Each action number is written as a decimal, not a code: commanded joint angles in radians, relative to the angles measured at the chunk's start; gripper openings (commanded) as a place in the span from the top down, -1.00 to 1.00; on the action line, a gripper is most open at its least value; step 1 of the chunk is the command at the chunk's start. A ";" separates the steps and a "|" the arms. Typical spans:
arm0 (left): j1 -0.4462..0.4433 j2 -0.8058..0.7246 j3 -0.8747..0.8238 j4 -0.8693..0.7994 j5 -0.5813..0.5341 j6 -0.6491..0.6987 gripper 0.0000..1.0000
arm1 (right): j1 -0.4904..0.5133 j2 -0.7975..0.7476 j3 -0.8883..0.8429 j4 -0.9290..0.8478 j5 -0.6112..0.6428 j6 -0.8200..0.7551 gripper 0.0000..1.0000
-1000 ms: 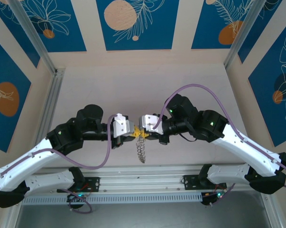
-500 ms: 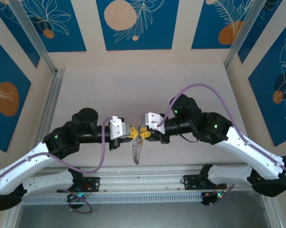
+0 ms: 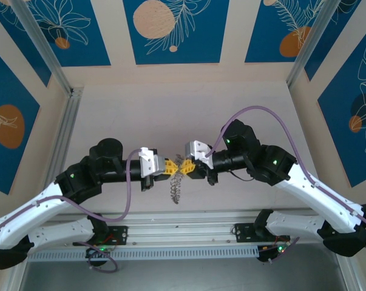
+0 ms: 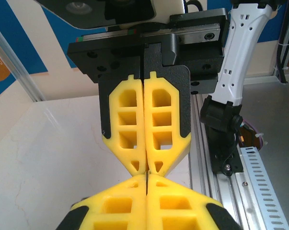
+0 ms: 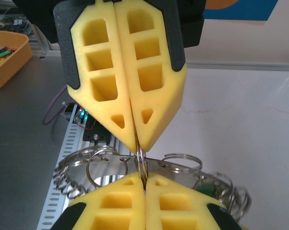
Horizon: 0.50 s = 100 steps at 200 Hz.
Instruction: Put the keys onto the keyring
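My left gripper (image 3: 172,168) and right gripper (image 3: 186,167) meet tip to tip above the middle of the table. The grey keyring (image 3: 175,189) hangs beneath them as a wavy metal loop. In the right wrist view a thin wire ring (image 5: 142,162) of the keyring runs from the left gripper (image 5: 137,146) above into the right gripper (image 5: 144,178) below, and both are shut on it. Behind it, several small rings line the keyring (image 5: 77,172). A green key head (image 5: 205,188) shows blurred at the lower right. In the left wrist view the left gripper (image 4: 147,176) touches the right gripper (image 4: 147,167).
An aluminium rail (image 3: 183,233) runs along the table's near edge between the arm bases. An orange bin (image 5: 7,55) with coloured bits sits off the table. The right arm's base (image 4: 225,129) stands beside the rail. A metal frame post (image 3: 61,127) borders the left side.
The two grippers stay tip to tip and have hardly moved. The hanging keyring has swung a little to the left.
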 commanded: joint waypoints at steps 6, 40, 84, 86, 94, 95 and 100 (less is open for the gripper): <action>-0.013 -0.028 -0.003 0.081 0.029 -0.018 1.00 | -0.018 -0.015 -0.017 0.018 -0.048 0.026 0.87; -0.014 -0.033 -0.008 0.093 0.022 -0.017 1.00 | -0.033 -0.018 -0.028 0.022 -0.054 0.034 0.87; -0.014 -0.035 -0.004 0.098 0.019 -0.018 1.00 | -0.043 -0.017 -0.039 0.018 -0.058 0.041 0.79; -0.014 -0.035 -0.004 0.098 0.019 -0.017 1.00 | -0.042 -0.016 -0.040 0.018 -0.058 0.041 0.79; -0.013 -0.033 -0.002 0.098 0.020 -0.016 1.00 | -0.044 -0.015 -0.042 0.019 -0.058 0.042 0.77; -0.013 -0.033 -0.003 0.099 0.020 -0.016 1.00 | -0.044 -0.015 -0.042 0.018 -0.058 0.042 0.77; -0.014 -0.033 -0.002 0.098 0.019 -0.016 1.00 | -0.044 -0.013 -0.042 0.018 -0.058 0.043 0.75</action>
